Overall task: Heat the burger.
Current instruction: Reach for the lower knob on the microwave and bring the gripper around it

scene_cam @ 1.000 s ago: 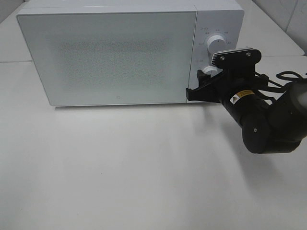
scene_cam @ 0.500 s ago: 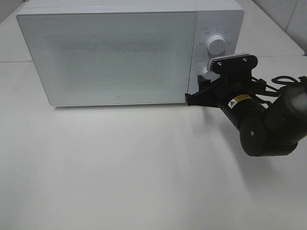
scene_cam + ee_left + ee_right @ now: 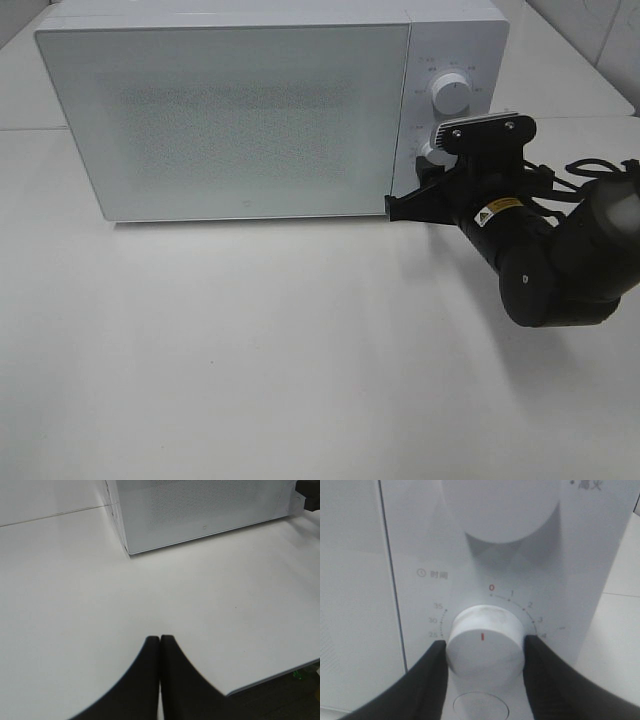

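Observation:
The burger is out of view. The white microwave point(image 3: 240, 110) stands at the back of the table with its frosted door closed. My right gripper point(image 3: 430, 162) reaches to the control panel, and its black fingers point(image 3: 427, 680) press against both sides of the lower timer knob point(image 3: 485, 642). The knob's red mark points up towards 0. My left gripper point(image 3: 160, 642) is shut with nothing in it. It hovers over the bare table in front of the microwave point(image 3: 200, 510) and does not show in the exterior high view.
A second, larger knob point(image 3: 452, 93) sits above the timer knob on the panel. The white table point(image 3: 250, 350) stretches in front of the microwave. Its near edge point(image 3: 270, 680) shows in the left wrist view. Black cables point(image 3: 590, 160) trail behind the right arm.
The right arm has shifted slightly left and down towards the panel, and its fingers have closed in on the timer knob. The left gripper's earlier state is not shown.

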Robot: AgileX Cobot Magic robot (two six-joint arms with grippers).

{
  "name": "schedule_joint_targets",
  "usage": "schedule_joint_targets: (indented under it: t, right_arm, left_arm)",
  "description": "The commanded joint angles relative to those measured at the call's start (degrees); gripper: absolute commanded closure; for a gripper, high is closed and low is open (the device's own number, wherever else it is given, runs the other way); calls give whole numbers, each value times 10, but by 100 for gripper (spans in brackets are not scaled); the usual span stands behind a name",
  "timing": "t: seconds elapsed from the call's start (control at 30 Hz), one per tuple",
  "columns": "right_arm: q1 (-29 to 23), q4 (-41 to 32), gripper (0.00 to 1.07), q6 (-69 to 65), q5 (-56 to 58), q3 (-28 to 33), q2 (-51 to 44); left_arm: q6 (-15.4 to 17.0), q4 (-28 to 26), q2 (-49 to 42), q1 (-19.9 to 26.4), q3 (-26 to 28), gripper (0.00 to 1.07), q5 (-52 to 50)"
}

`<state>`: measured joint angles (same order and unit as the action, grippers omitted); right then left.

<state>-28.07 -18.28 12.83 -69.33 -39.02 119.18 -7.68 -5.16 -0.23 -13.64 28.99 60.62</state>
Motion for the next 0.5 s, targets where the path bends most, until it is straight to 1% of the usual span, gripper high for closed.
schedule_joint_targets:
  t: [0.03, 0.13, 0.2, 0.23, 0.27, 0.3, 0.37, 0.4, 0.43, 0.47, 0.5]
  right_arm:
    - [1, 3, 107, -17, -105, -5, -5]
    - [1, 2, 107, -41, -105, -5, -5]
    - [1, 2, 107, -105, -105, -5, -5]
    - [1, 2, 107, -105, -105, -5, -5]
    - [1, 1, 107, -152, -105, -5, -5]
    - [1, 1, 107, -152, -105, -5, -5]
    - [1, -3, 107, -234, -105, -5, -5]
    - [1, -3, 107, -234, -105, -5, -5]
    - [1, -9, 107, -290, -105, -5, -5]
    - [1, -9, 107, -290, -105, -5, -5]
    - [1, -12, 107, -358, -105, -5, -5]
  left_arm:
    - [2, -2, -12, 2, -2, 106, -9]
    - [2, -2, -12, 2, -2, 106, -9]
    - [2, -2, -12, 2, -2, 106, -9]
    - [2, -2, -12, 2, -2, 106, -9]
    - [2, -2, -12, 2, -2, 106, -9]
    - [2, -2, -12, 2, -2, 106, -9]
    - [2, -2, -12, 2, -2, 106, -9]
    - [2, -2, -12, 2, -2, 106, -9]
    - [2, -2, -12, 2, -2, 106, -9]
    - [2, -2, -12, 2, -2, 106, -9]
    - [2, -2, -12, 2, -2, 106, -9]
